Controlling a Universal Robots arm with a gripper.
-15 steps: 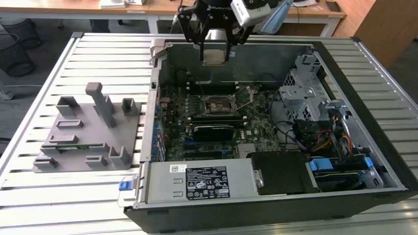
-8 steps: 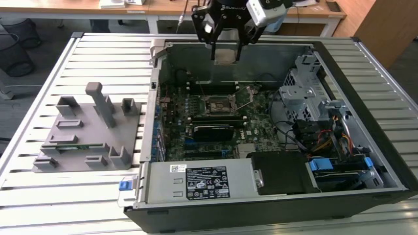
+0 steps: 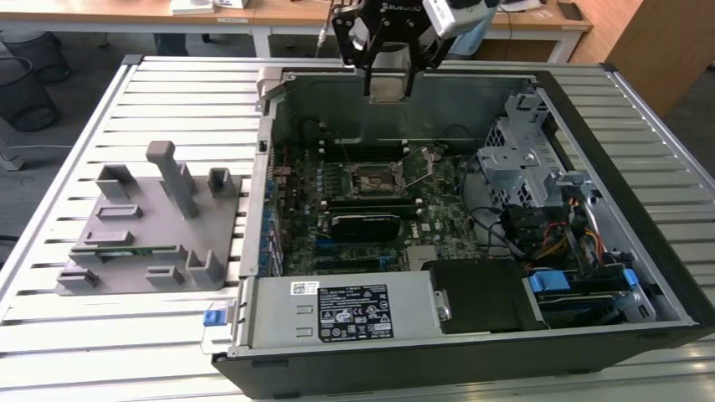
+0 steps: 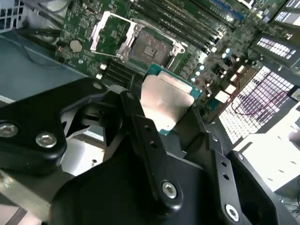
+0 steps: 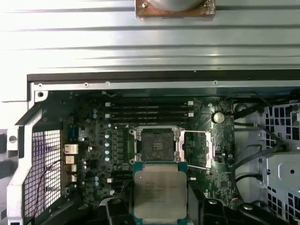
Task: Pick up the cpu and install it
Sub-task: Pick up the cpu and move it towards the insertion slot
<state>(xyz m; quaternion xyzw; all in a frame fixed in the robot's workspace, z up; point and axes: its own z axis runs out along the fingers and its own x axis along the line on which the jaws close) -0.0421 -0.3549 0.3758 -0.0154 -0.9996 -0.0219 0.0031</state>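
Observation:
My gripper [image 3: 388, 81] hangs above the far wall of the open computer case, shut on the cpu [image 3: 388, 84], a small flat square chip with a pale silver-grey top. In both wrist views the cpu [image 4: 166, 101] [image 5: 160, 194] sits between the black fingers [image 4: 140, 126], its metal top showing. The green motherboard's socket [image 3: 374, 177] [image 4: 147, 49] [image 5: 156, 145] lies below and apart from the chip, with its metal frame flipped open to one side.
The black case [image 3: 625, 276] lies open on a slatted metal table [image 3: 167, 92]. A grey plastic fixture [image 3: 151, 226] at the exterior view's left holds a thin green memory stick [image 3: 123, 249]. Drive cages and cables [image 3: 537, 193] fill the case's right side; the power supply [image 3: 357, 311] is nearest.

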